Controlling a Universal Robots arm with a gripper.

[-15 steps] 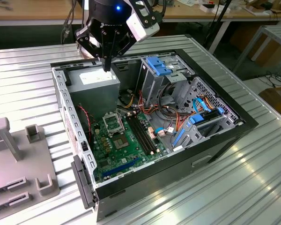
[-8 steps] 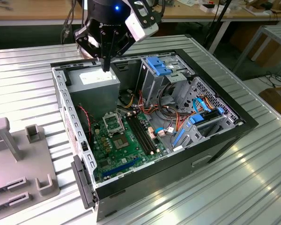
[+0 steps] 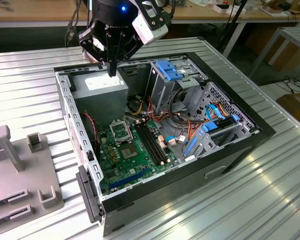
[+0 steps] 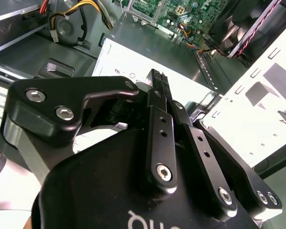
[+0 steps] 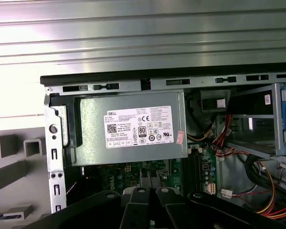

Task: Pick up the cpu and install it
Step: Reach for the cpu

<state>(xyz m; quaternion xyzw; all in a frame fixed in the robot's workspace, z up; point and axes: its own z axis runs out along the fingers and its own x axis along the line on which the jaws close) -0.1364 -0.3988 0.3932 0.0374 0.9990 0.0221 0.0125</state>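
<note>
1. The cpu: I cannot tell where it lies. In the exterior view the claw [image 3: 111, 70] hangs clenched, its tips together, directly over the grey power-supply box [image 3: 102, 95].
2. In the second wrist view, the fingers [image 4: 159, 129] are pressed flat against each other.
3. In the first wrist view, the box's label lies beyond the tips.

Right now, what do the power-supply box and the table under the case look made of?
Power-supply box: likely sheet steel, dull grey finish, with folded edges. Table: probably aluminium, ribbed silvery slats throwing bright glare.
</note>
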